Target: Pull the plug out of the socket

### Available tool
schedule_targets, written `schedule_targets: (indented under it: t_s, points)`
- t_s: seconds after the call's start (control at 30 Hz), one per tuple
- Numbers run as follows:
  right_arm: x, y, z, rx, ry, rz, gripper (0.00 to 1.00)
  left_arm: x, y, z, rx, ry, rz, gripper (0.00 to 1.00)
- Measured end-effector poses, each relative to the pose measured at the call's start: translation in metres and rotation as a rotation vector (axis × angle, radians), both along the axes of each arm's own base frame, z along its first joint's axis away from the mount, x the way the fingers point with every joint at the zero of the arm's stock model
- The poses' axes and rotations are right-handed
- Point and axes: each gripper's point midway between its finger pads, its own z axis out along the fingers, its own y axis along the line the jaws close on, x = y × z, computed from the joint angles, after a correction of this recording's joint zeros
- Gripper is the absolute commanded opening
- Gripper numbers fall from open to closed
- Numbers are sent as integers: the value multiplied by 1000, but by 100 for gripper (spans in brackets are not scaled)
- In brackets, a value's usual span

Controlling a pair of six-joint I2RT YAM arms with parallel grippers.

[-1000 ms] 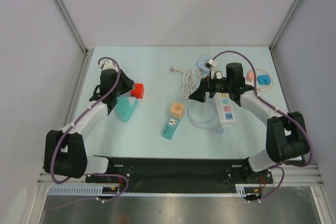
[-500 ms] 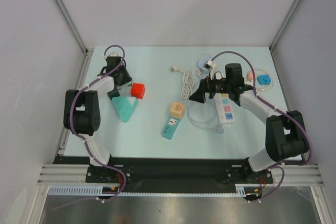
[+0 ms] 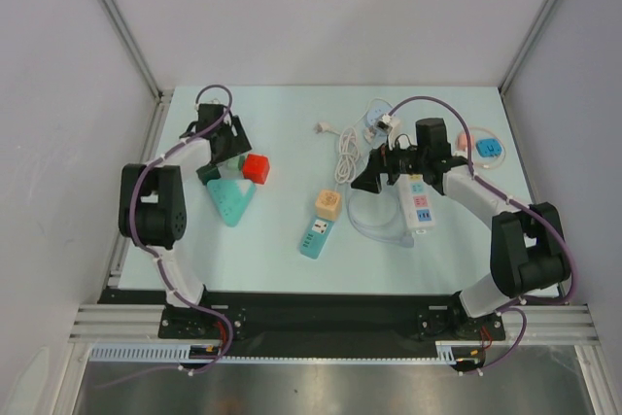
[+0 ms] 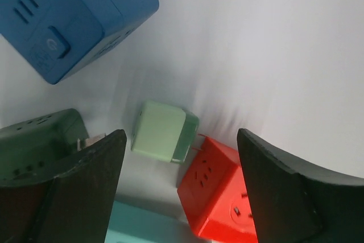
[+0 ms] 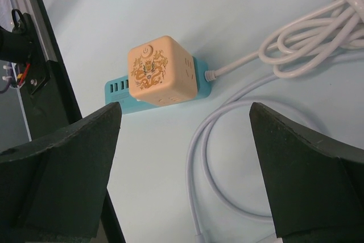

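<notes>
In the left wrist view a pale green plug (image 4: 162,132) lies on the table beside a red cube socket (image 4: 219,192). Two thin prongs show in the narrow gap between them. My left gripper (image 4: 181,140) is open, and its fingers stand either side of the plug and the red cube without touching them. In the top view the left gripper (image 3: 224,140) hovers just behind the red cube (image 3: 256,168). My right gripper (image 3: 369,179) is open and empty. It hangs above a white cable loop (image 5: 227,157), short of an orange cube plug (image 5: 162,72) seated on a teal strip (image 3: 315,236).
A blue socket block (image 4: 68,15) and a dark green one (image 4: 40,140) lie close to the left fingers. A teal triangular socket (image 3: 231,199) sits in front of them. A white power strip (image 3: 418,203), a coiled cable (image 3: 345,148) and small blue and pink adapters (image 3: 489,148) lie at the right.
My left arm has come down toward the table and its gripper has gone from shut to open over the red cube. The right arm has stayed put.
</notes>
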Motion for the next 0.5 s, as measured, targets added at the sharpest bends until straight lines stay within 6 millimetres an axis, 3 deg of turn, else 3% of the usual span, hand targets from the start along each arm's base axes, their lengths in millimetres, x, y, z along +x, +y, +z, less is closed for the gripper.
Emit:
schedule_targets:
  t_s: [0.1, 0.23, 0.3, 0.37, 0.5]
  points:
    - [-1, -1, -2, -17, -10, 13, 100, -7, -3, 29, 12, -57, -39, 87]
    - [-2, -5, 0, -48, -48, 42, 100, -22, -24, 88, 10, -197, -149, 88]
    - [-3, -8, 3, -64, -71, 53, 100, -33, -51, 112, 2, -268, -237, 89]
    - [-3, -13, 8, -74, -95, 54, 100, -55, -92, 121, -17, -303, -357, 99]
    - [3, -31, 23, -81, -140, 15, 100, -114, -169, 110, -61, -288, -592, 99]
